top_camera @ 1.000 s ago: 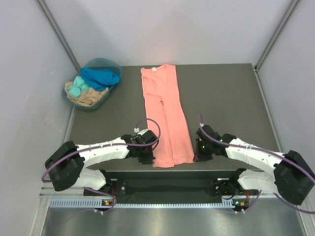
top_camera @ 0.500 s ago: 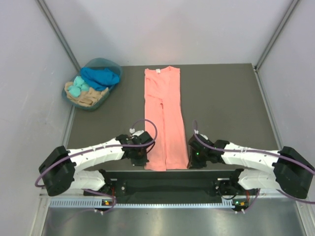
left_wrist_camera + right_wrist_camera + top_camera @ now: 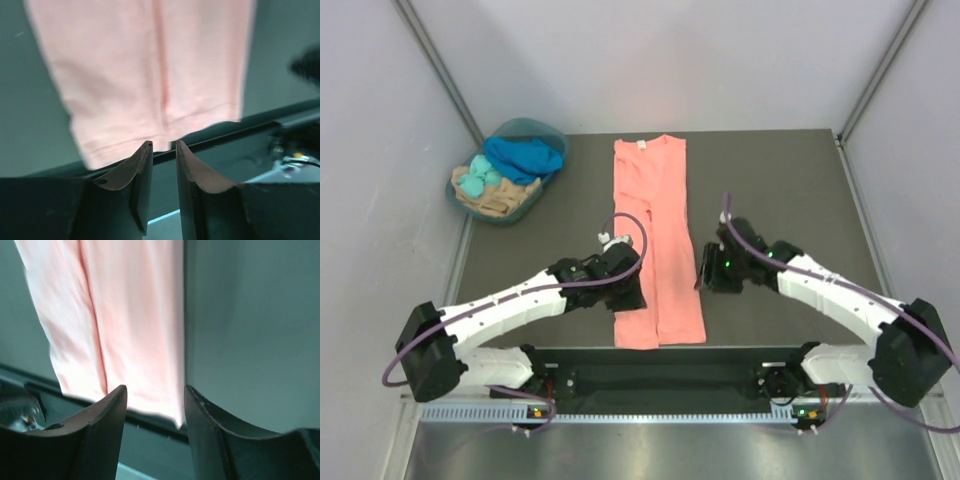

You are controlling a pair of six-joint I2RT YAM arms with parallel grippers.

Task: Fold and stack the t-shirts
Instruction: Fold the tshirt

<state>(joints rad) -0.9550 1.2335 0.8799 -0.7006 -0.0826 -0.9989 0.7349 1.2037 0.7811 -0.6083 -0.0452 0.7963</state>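
The pink shirt [image 3: 655, 250] lies in a long folded strip on the bench [image 3: 780, 190], both jaws loose and empty beside it; it needs folding shorter, and more shirts wait in the basket [image 3: 533, 123].

Dk grey table [image 3: 780, 190], teal basket [image 3: 535, 125] far-L corner

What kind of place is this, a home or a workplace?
Probably a robot test booth, not a home: plain white walls close in a dark table, two robot arms are bolted at its near edge, and a basket of clothes waits near a pink shirt.
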